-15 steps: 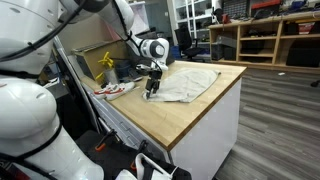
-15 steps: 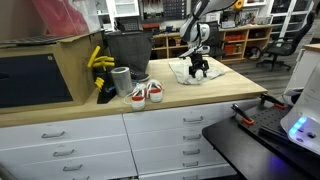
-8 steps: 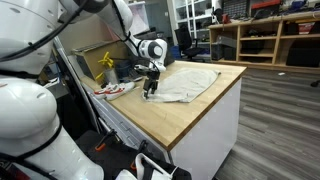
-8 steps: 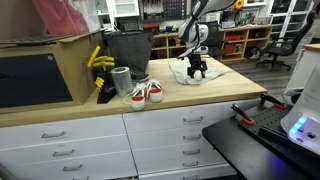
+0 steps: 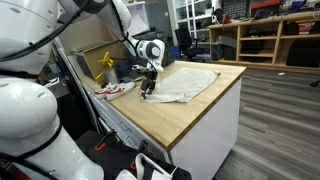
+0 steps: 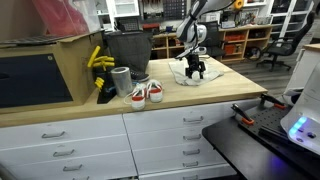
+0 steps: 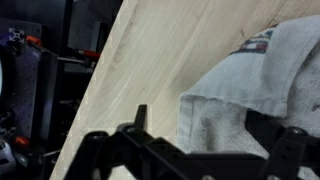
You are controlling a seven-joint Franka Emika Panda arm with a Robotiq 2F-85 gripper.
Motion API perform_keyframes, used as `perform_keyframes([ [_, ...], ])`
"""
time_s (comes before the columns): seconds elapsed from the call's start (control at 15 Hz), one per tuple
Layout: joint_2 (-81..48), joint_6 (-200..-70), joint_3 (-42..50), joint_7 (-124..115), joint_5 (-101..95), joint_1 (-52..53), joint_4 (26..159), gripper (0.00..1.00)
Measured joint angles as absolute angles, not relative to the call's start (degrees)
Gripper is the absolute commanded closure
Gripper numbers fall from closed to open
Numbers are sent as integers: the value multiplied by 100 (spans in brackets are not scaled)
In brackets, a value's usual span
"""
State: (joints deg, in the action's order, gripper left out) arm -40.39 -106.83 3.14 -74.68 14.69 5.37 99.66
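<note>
White towel lies flat and rumpled on the wooden countertop, toward the far end from the drawers, as both exterior views show. Its near edge is folded over, and in the wrist view a printed label shows near its top corner.

The gripper points down over the towel's edge on the side nearest the shoes. Its jaws are spread wide and grip nothing. In the wrist view the gripper straddles the folded edge, with one finger over bare wood. Whether the fingertips touch the cloth is unclear.

In an exterior view a small pair of red-and-white sneakers sits near the counter's front edge, well apart from the towel. A grey cup stands just beside them, with a black bin behind and a yellow object next to it.
</note>
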Motion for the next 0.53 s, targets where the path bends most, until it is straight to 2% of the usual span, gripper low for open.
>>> perform_keyframes([
  [0.53,-3964,-10684,222,-7470,1487,604,9965,0],
])
